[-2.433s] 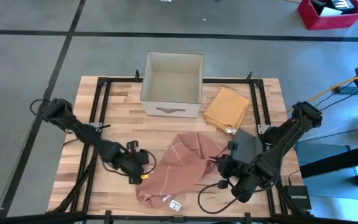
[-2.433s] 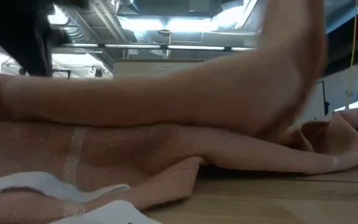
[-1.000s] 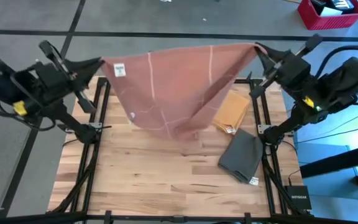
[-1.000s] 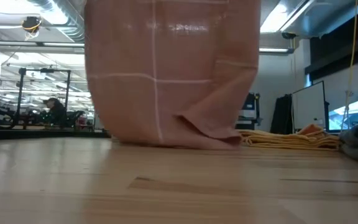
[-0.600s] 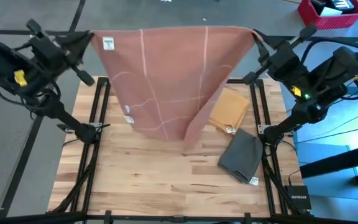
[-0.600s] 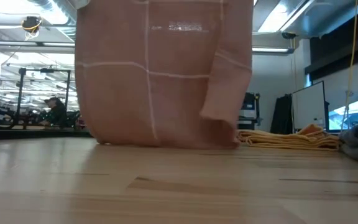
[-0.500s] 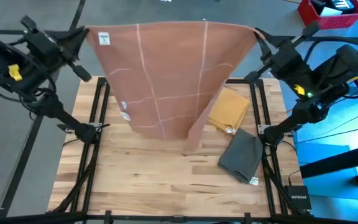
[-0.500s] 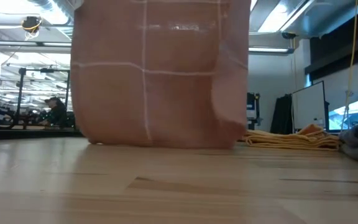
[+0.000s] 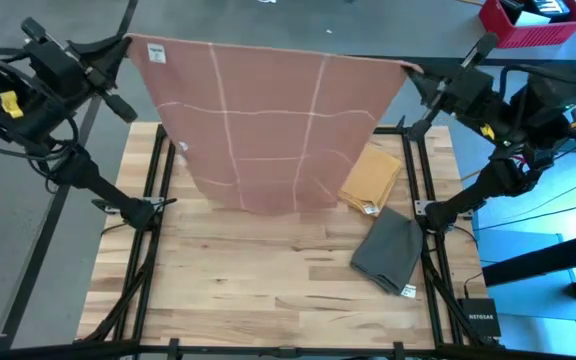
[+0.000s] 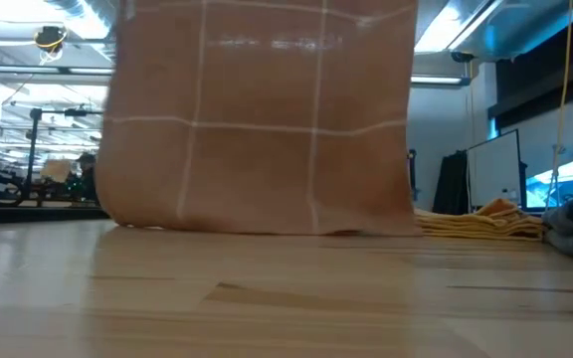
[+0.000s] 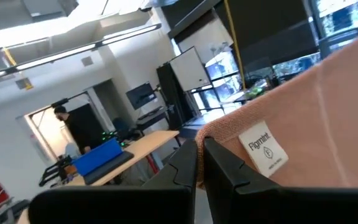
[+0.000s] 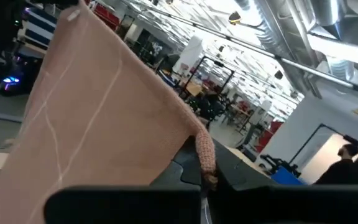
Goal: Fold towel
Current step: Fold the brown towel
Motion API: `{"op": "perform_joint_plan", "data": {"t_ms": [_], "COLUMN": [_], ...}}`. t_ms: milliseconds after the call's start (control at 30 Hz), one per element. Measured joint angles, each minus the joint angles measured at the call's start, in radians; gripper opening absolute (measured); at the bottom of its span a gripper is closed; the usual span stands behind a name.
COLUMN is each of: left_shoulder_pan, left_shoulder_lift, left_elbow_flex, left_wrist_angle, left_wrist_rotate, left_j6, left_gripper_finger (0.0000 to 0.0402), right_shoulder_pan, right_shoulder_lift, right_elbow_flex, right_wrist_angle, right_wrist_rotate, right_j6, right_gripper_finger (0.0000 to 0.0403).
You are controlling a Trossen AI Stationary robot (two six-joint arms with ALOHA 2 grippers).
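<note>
Both dark arms are raised high and spread wide over the far side of the light wooden slatted table (image 9: 268,280), each reaching inward toward the other. The left gripper (image 9: 123,45) is pinched tight on one top corner of the salmon-pink woven towel with thin pale grid lines (image 9: 268,120), just beside the towel's small white label (image 11: 263,148); the right gripper (image 9: 413,75) is clamped the same way on the opposite top corner, where the cloth bunches into a small rolled knot between its fingers. The towel hangs between them as a flat, taut sheet, narrowing from a straight top edge to a lower edge that, in the low view, reaches down to the tabletop (image 10: 286,288). Its weave looks coarse and matte. On the table's right side lies a folded mustard-yellow cloth (image 9: 370,175), square and layered, and nearer the front a folded dark grey cloth (image 9: 388,250) with a small white tag at one corner.
</note>
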Motion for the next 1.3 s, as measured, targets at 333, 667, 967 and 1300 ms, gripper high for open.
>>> {"op": "perform_joint_plan", "data": {"t_ms": [333, 667, 967, 1300], "left_shoulder_pan": [-0.086, -0.358, -0.572, -0.730], "left_shoulder_lift": [0.035, 0.117, 0.320, 0.447], "left_elbow_flex": [-0.002, 0.000, -0.001, -0.002], "left_wrist_angle": [-0.338, -0.414, -0.205, 0.512], "left_wrist_rotate": [0.131, 0.216, 0.211, 0.034], "left_j6": [-0.407, -0.805, -0.737, -0.026], "left_gripper_finger": [0.0004, 0.0003, 0.0007, 0.0007], "right_shoulder_pan": [0.087, 0.400, 0.667, 0.849], "right_shoulder_lift": [0.022, 0.063, 0.190, 0.296], "right_elbow_flex": [0.000, 0.000, 0.000, 0.000], "right_wrist_angle": [-0.074, -0.111, -0.060, 0.597], "right_wrist_rotate": [-0.078, -0.002, 0.197, 0.454], "right_j6": [0.264, 0.469, 0.447, -0.119], "right_gripper_finger": [0.0004, 0.0003, 0.0004, 0.0005]}}
